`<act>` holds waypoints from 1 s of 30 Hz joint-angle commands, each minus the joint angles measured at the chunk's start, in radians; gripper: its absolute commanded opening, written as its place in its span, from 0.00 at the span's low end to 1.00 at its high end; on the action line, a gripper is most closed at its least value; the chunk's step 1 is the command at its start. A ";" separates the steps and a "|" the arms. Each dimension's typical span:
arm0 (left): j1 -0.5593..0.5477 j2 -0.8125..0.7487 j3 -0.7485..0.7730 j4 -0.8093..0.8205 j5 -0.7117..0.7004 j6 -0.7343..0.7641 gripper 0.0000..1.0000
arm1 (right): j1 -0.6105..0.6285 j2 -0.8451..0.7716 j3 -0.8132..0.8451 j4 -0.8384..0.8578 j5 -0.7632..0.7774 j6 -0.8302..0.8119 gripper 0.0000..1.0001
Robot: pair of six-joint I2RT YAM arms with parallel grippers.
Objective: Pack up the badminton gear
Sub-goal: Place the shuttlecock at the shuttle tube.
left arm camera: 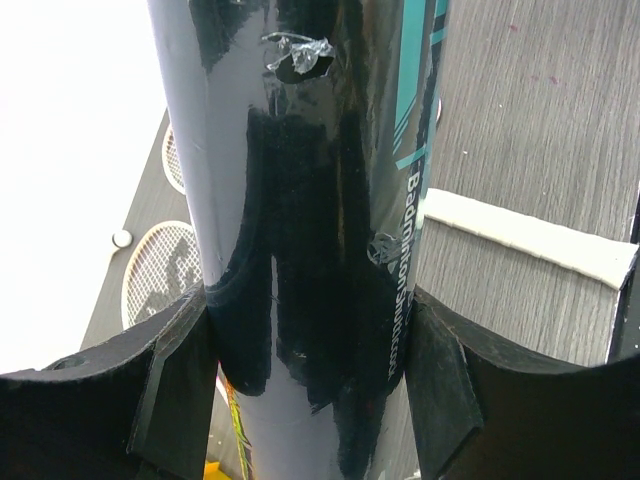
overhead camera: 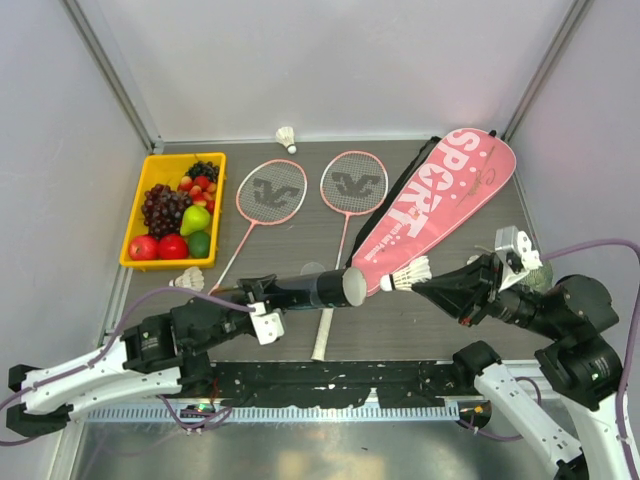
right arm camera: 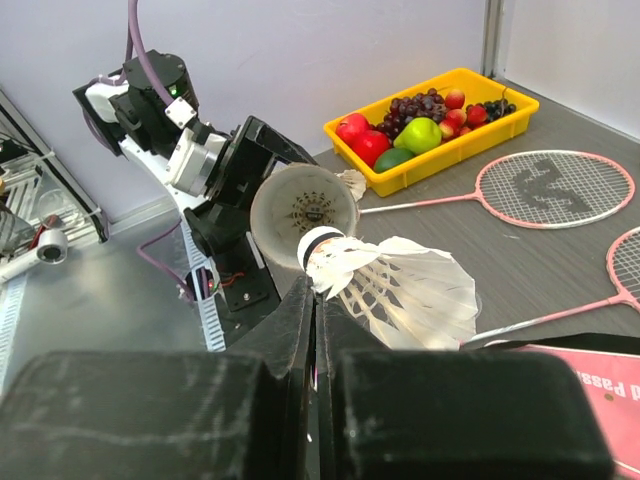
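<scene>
While the left gripper [overhead camera: 262,303] clamps the black shuttlecock tube [overhead camera: 305,291], mouth toward 3 o'clock | right gripper [overhead camera: 434,286] pinches feather shuttlecock [overhead camera: 410,273], cork facing that mouth, just apart

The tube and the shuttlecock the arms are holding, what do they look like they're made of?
Tube: glossy dark plastic or laminated card, judging by mirror-like reflections and printed lettering. Shuttlecock: white feathers, with separate vanes and quills showing; its rounded base looks white-coated, material unclear.
</scene>
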 commanded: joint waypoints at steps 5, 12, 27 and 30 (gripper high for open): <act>-0.002 0.037 0.058 0.038 -0.033 -0.036 0.00 | -0.003 0.062 -0.018 0.180 -0.030 0.101 0.05; -0.004 0.047 0.069 0.031 -0.047 -0.070 0.00 | -0.002 0.097 -0.028 0.177 -0.030 0.103 0.05; -0.004 0.092 0.107 0.009 -0.056 -0.114 0.00 | 0.093 0.221 -0.058 0.159 0.023 0.100 0.05; -0.002 0.102 0.112 0.000 -0.048 -0.119 0.00 | 0.196 0.243 -0.062 0.167 0.147 0.083 0.05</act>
